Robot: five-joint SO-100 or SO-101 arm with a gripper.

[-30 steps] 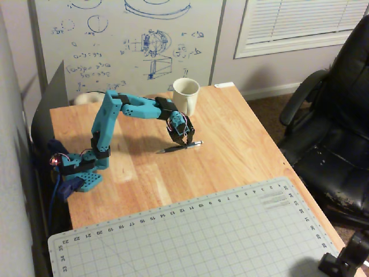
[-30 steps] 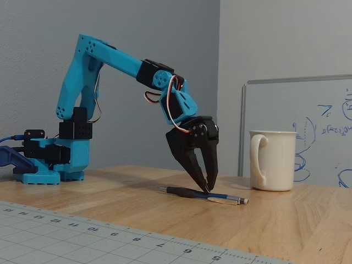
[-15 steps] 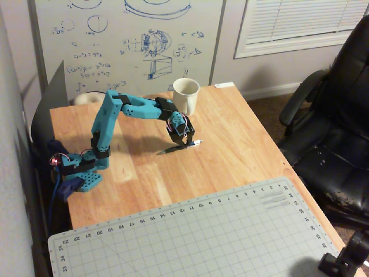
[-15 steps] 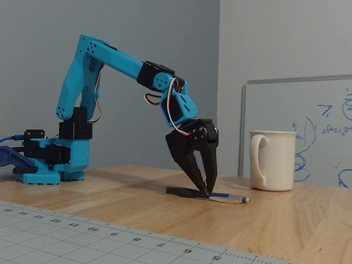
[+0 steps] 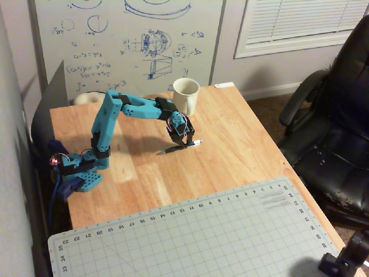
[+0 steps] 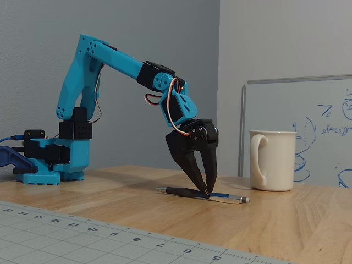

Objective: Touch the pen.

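The pen (image 6: 184, 192) is thin and dark with a silvery end, and it lies flat on the wooden table (image 6: 308, 220) to the left of the white mug (image 6: 274, 160). From above, the pen (image 5: 170, 149) lies slantwise in front of the mug (image 5: 186, 95). My blue arm reaches out from its base and points the black gripper (image 6: 207, 192) straight down. The fingertips come together in a narrow V and rest on the pen's middle. In the overhead view the gripper (image 5: 185, 144) covers that part of the pen.
A grey cutting mat (image 5: 190, 236) covers the near part of the table. The arm's base (image 5: 78, 170) is clamped at the left edge. A whiteboard (image 5: 127, 40) stands behind the table and a black office chair (image 5: 340, 133) is at the right.
The gripper has come down a little until its tips meet the pen. The pen has shifted slightly along the table. Over the last half second almost nothing moves.
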